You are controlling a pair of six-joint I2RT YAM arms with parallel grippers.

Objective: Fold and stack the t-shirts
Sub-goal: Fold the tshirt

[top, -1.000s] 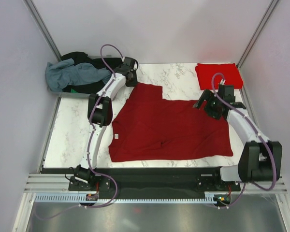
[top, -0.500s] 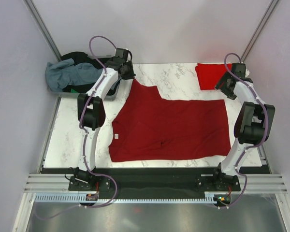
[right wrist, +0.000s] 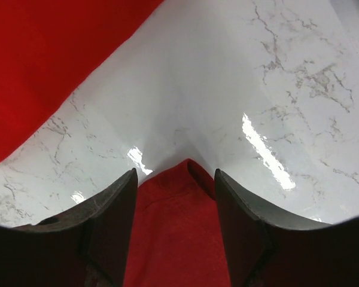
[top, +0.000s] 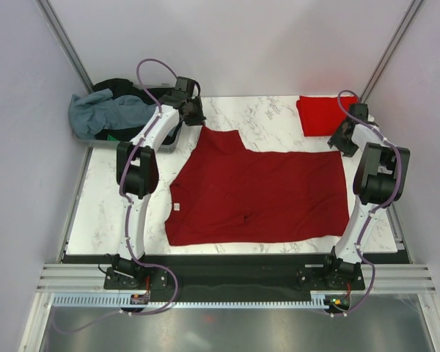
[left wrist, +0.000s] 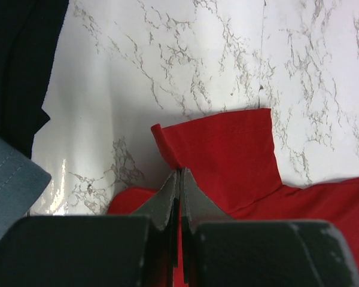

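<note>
Nearest the arm bases, a dark red t-shirt [top: 257, 194] spread flat and open on the marble table [top: 279, 114], near hem straight, a few shallow wrinkles around the middle, one sleeve jutting out at the far left. At that sleeve, the left gripper [top: 198, 119], fingers pressed together and pinching the cloth, the sleeve's hemmed edge lying just ahead of the tips. At the shirt's far right corner, the right gripper [top: 344, 143], fingers spread apart, the corner of the cloth lying between them, not pinched. Just beyond the right gripper, a brighter red t-shirt [top: 321, 114] folded to a neat rectangle, apart from the dark one with bare marble between. To the left of the left gripper, a loose heap: a grey-blue t-shirt [top: 103, 111] over a black t-shirt [top: 128, 89], with a sliver of green cloth [top: 114, 136] at its near edge. Only from the wrists: the left pinch closed with no gap, the corner's tip pointing forward between the open right fingers. Only from above: the whole outline of the spread shirt, with both grippers at its far edge at once.
</note>
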